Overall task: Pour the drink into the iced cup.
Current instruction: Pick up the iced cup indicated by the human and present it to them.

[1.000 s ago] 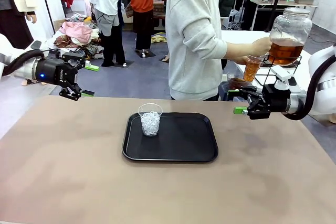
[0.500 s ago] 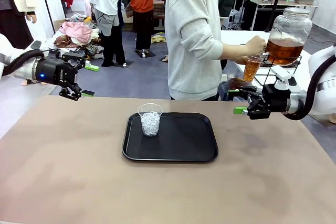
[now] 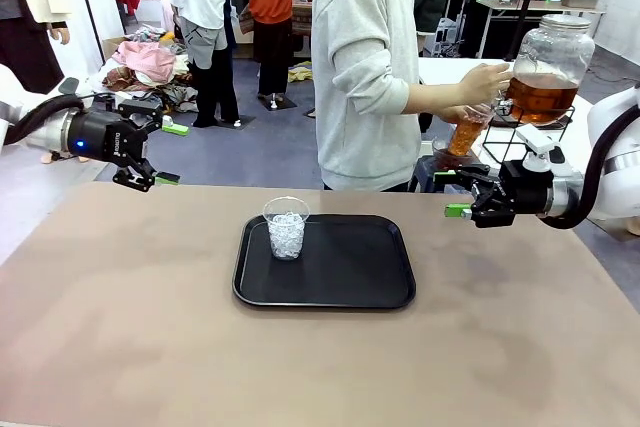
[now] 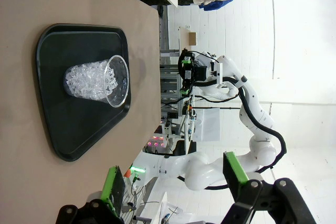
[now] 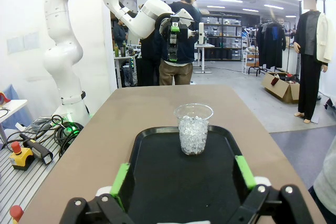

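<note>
While a hand (image 3: pixel 455 114) partly hides the drink (image 3: pixel 462 137) upper right | iced cup (image 3: pixel 286 228) centre | my left gripper (image 3: pixel 171 154) and right gripper (image 3: pixel 450 193) spread

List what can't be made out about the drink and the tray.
Front view: where the jar pours from is hidden behind the person's hand.
Front view: the drink is far and small; its fill level is unreadable.
Right wrist view: the near rim of the tray is hidden behind the right gripper.
</note>
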Motion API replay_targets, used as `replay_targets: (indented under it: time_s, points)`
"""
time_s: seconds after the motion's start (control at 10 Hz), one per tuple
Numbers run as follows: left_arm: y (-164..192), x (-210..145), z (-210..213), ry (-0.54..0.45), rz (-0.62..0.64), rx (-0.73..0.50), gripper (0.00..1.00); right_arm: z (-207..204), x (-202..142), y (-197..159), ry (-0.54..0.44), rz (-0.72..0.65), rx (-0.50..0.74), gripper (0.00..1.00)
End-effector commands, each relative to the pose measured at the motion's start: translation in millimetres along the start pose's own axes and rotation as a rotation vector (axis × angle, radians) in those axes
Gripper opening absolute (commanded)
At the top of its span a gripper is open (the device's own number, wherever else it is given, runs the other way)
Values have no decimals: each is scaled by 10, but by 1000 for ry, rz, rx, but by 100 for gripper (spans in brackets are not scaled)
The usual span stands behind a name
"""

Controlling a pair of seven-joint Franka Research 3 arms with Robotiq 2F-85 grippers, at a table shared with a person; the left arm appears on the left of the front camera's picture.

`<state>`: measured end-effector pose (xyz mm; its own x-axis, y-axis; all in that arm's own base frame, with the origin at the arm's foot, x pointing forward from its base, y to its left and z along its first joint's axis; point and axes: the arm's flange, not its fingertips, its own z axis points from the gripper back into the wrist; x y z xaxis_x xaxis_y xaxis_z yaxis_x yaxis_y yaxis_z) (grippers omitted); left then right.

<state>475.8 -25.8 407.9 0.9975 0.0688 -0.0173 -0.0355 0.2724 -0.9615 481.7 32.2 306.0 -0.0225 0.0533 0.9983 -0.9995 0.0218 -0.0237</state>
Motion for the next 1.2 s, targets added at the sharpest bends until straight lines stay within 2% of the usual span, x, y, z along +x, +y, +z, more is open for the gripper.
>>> replay_targets:
  time_s: [0.0,1.1]
  points:
    - [-8,-14,2,0,-1,-2,100,-16,29,-36,6,-3,3,100]
    - [-8,-14,2,0,-1,-2,100,-16,29,-36,6,-3,3,100]
